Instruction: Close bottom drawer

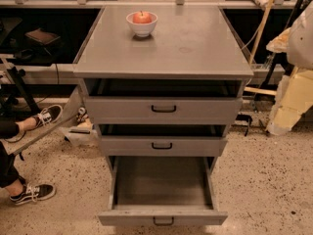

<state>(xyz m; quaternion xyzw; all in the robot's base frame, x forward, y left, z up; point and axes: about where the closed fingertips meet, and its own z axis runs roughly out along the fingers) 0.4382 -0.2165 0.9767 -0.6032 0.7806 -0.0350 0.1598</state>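
Observation:
The bottom drawer (163,215) of the grey metal cabinet (166,48) is pulled far out toward me. Its plain grey tray (161,180) is bare, and its small black loop handle (163,222) is at the lower edge of the view. The middle drawer (163,146) and the top drawer (163,110) stand slightly out, with dark gaps above them. My pale arm hangs at the right edge. The gripper (277,126) is at its lower end about level with the top drawer, well right of the cabinet and apart from the drawer.
A white bowl (142,26) holding a red apple (142,17) sits on the cabinet top. A person's legs in black sneakers (32,192) are at the left on the speckled floor. Cables and a wooden stick (261,23) are at the back right.

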